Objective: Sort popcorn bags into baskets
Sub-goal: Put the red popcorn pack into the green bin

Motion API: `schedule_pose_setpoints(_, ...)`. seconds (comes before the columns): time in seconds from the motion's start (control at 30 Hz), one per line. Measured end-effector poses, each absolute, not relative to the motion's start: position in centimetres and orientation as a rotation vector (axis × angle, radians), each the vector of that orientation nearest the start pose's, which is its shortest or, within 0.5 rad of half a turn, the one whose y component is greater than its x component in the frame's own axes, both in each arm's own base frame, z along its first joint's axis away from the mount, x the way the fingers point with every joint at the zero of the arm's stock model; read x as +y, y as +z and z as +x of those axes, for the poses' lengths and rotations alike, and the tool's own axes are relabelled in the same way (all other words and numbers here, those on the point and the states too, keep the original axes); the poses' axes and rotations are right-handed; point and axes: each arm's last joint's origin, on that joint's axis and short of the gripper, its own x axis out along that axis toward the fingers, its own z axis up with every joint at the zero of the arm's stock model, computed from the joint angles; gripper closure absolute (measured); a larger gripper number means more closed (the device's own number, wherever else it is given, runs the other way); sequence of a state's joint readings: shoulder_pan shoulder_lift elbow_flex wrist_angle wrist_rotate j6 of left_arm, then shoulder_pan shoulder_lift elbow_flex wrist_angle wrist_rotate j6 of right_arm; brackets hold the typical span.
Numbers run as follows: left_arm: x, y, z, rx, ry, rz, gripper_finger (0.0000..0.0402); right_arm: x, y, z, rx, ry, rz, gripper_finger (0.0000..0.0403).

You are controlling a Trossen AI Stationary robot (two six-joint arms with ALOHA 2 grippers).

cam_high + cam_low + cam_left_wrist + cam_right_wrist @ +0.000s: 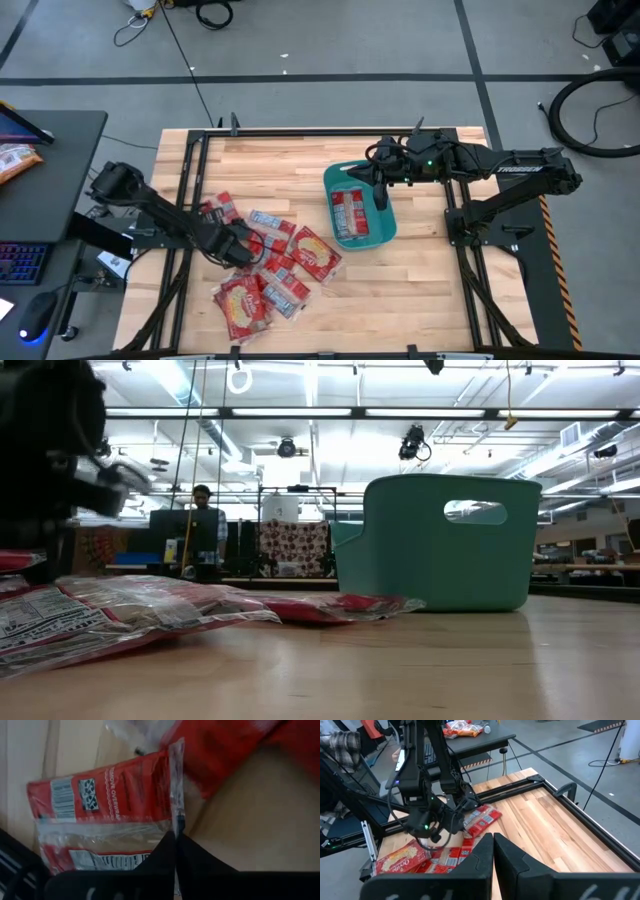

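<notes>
Several red popcorn bags [285,265] lie in a loose overlapping pile on the table's near left; in the low view the popcorn bags [150,610] lie flat. The teal basket [327,180] stands right of centre with at least one red packet [350,212] flat inside it; the low view shows the basket's end wall [440,560] with a handle cutout. My left gripper [243,247] is down in the pile, shut on one packet [115,795]. My right gripper [381,200] hovers over the basket, shut [493,837] and holding nothing. My left gripper [176,837] pinches a red packet by its clear sealed edge strip [176,815], which runs straight in between the two shut fingers. The packet's printed back faces the camera. Whether it is lifted off the pile cannot be told.
A dark side desk left of the table carries an orange snack bag [15,160], a keyboard and a mouse. Black frame rails run along the table's edges. Bare wood shows on the far side and the near right [420,290]. A person [205,520] stands far behind the table.
</notes>
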State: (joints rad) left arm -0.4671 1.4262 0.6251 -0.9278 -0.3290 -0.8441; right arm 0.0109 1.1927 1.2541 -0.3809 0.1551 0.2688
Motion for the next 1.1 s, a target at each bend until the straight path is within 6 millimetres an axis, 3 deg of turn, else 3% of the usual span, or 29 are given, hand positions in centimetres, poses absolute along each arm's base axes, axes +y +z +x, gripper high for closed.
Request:
schedule_pose_setpoints(0.33, -7.6, 18.1, 17.1, 1.346, 0.48, -0.059, 0.0399, -0.1, 39.4, 25.5, 0.296, -0.177, 0.23, 0.0385)
schedule_pose_setpoints(0.63, -8.1, 21.9, 19.1, 1.201, 0.433, -0.156, 0.04, 0.0, 39.2, 25.4, 0.324, -0.169, 0.183, 0.0385)
schedule_pose_setpoints(0.87, -6.5, 24.5, 21.7, 1.043, 0.472, -0.295, 0.04, 0.0, 39.2, 25.5, 0.32, -0.17, 0.185, 0.0385)
schedule_pose_setpoints(1.1, -4.0, 27.7, 25.1, 0.779, 0.421, -0.346, 0.0401, 0.0, 39.1, 25.4, 0.334, -0.172, 0.183, 0.0385)
